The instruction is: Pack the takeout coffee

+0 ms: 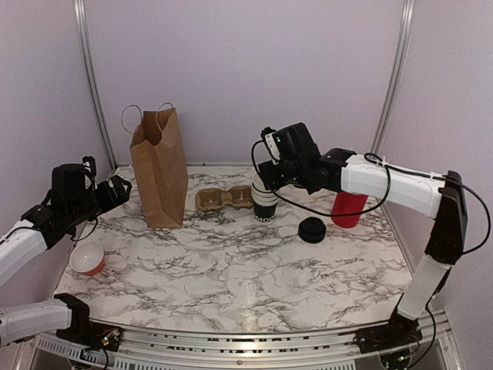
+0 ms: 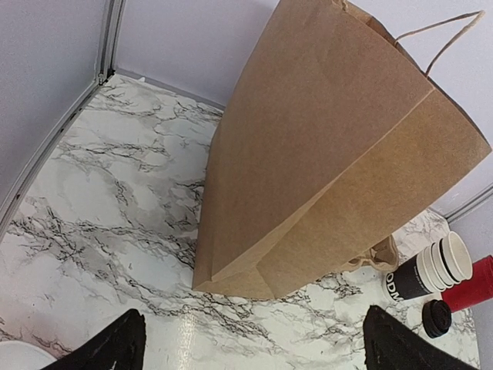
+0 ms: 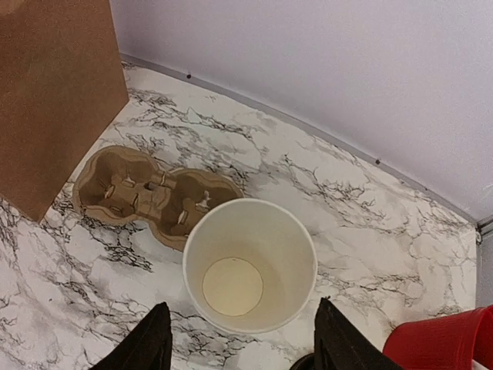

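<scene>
No lidded takeout coffee shows in any view. A stack of lidless black cups with white rims [image 1: 264, 202] stands beside a cardboard cup carrier [image 1: 219, 200]. My right gripper [image 1: 266, 183] hovers over the stack. In the right wrist view its fingers [image 3: 150, 343] flank the top cup [image 3: 250, 266] with a gap on each side, open and holding nothing. A loose black lid [image 1: 312, 230] lies to the right of the stack. My left gripper [image 1: 115, 191] is open and empty, its tips wide apart near the foot of the brown paper bag [image 2: 331, 146].
The paper bag [image 1: 159, 169] stands upright at the back left, handles up. A red cup [image 1: 348, 208] stands right of the stack under the right arm. A small orange bowl [image 1: 87, 258] sits at the left edge. Walls close off the back and sides.
</scene>
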Robot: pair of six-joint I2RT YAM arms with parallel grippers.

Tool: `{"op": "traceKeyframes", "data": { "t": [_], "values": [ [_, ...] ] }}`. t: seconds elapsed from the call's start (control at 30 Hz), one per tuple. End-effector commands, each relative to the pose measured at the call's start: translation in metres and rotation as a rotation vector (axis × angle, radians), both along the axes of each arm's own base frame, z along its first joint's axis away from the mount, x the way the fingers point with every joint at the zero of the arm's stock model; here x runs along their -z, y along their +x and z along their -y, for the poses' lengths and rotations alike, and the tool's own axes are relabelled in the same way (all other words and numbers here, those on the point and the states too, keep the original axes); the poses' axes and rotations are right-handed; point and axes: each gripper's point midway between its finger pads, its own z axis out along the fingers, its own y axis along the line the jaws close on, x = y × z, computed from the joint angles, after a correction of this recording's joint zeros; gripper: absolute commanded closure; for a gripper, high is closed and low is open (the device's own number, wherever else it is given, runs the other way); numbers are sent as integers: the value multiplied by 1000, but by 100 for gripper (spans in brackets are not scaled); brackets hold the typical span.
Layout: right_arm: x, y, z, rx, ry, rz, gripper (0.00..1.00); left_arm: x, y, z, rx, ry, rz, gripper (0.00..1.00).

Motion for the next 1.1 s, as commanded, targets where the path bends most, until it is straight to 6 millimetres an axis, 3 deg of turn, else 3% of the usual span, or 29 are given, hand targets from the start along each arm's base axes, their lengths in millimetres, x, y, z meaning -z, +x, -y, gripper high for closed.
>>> {"op": "traceKeyframes", "data": {
  "t": [0.0, 0.23, 0.47, 0.6, 0.9, 1.07],
  "values": [
    [12, 5, -29, -88, -43, -85, 43, -7, -1, 4, 20, -21, 34, 1],
    [17, 16, -52, -100, -20, -157, 52, -9, -3, 4, 19, -24, 43, 1],
    [21, 20, -49, -77, -28, -182, 53, -9, -4, 4, 20, -28, 43, 1],
    [32, 24, -49, -76, -22, -217, 60, -8, -4, 4, 22, -28, 40, 1],
    [48, 34, -44, -61, -7, -260, 62, -6, -3, 4, 19, -26, 37, 1],
    [56, 37, -46, -67, -7, -275, 68, -6, -2, 4, 18, -25, 35, 1]
  ]
}}
